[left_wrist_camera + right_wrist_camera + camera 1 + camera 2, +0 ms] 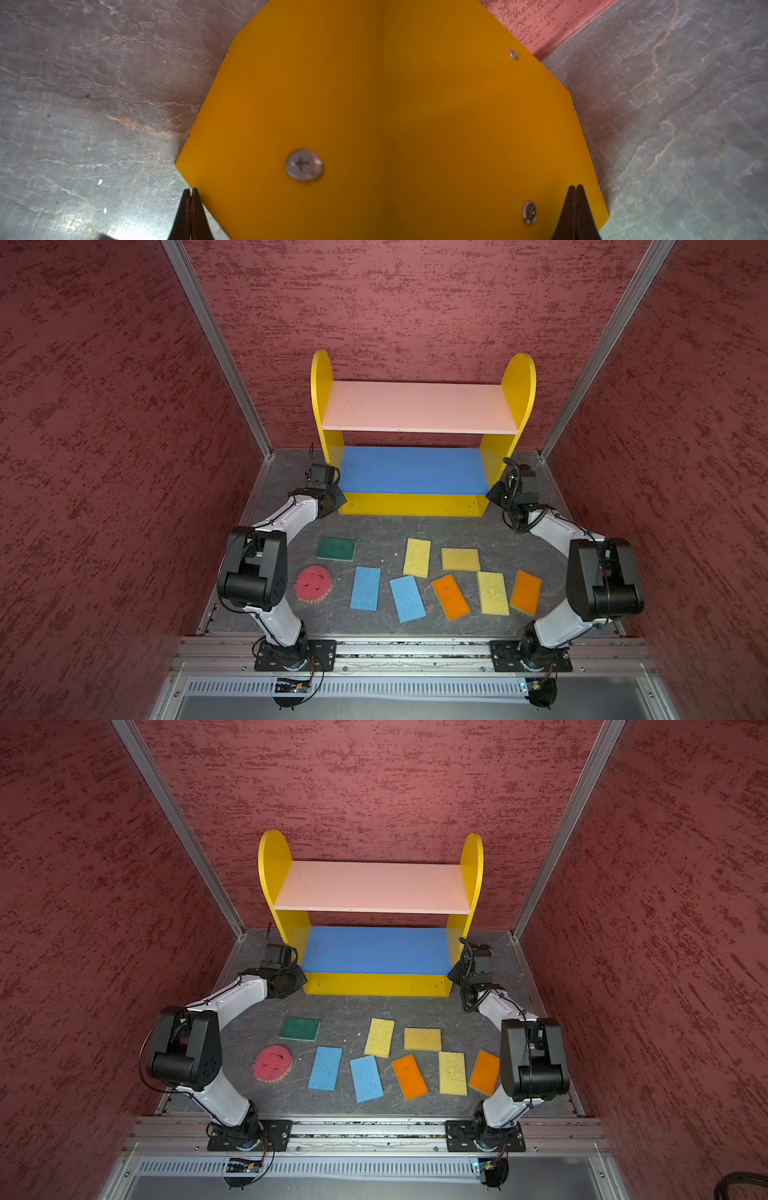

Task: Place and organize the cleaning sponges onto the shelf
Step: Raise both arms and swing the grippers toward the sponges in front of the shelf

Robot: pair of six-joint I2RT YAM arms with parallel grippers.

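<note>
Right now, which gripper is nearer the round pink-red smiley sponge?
Left. The left gripper is at the shelf's front-left corner, beyond the smiley sponge; the right gripper is at its front-right corner.

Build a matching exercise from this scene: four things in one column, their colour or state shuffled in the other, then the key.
Things
1. round sponge
2. top board
3. middle board
4. left pincer

Colour or state
A. blue
B. shut, holding nothing
C. pink-red, with a smiley face
D. pale pink, nothing on it

Pairs: 1-C, 2-D, 3-A, 4-B
</note>
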